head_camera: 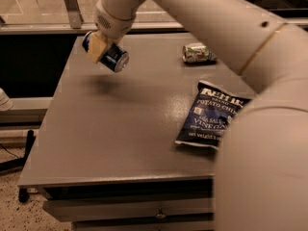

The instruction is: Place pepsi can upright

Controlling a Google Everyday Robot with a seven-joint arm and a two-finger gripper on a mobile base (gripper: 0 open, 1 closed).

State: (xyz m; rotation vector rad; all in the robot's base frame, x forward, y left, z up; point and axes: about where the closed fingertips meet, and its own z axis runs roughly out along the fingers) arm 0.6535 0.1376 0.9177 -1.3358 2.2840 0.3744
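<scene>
Item: pepsi can, small cylindrical aluminium drink can, dark blue body with faint pale markings and a bright silver end rim. It is held in the air over the far-left part of the table, clear of the surface, with a soft dark shadow on the tabletop below it. Its axis is tilted rather than upright, and the silver end faces down and to the right, toward the camera. Holder: gripper, with a tan, flat-faced finger pad pressed against the near side of the can and the fingers closed around its body. The gripper hangs from a rounded cream wrist with a small vent grille. Arm: smooth, glossy cream shell with thick tubular links. It crosses the top of the view and fills the right foreground. Table: flat rectangular top, matte grey with a faint sheen, and a drawer-like front below the near edge. Also on the table: a white-and-green can, lying on its side near the far-right edge and looking dented. There is also a chip bag of dark blue crinkled foil with white lettering, lying flat at the right, its lower corner hidden by the arm. Both are well apart from the pepsi can.
</scene>
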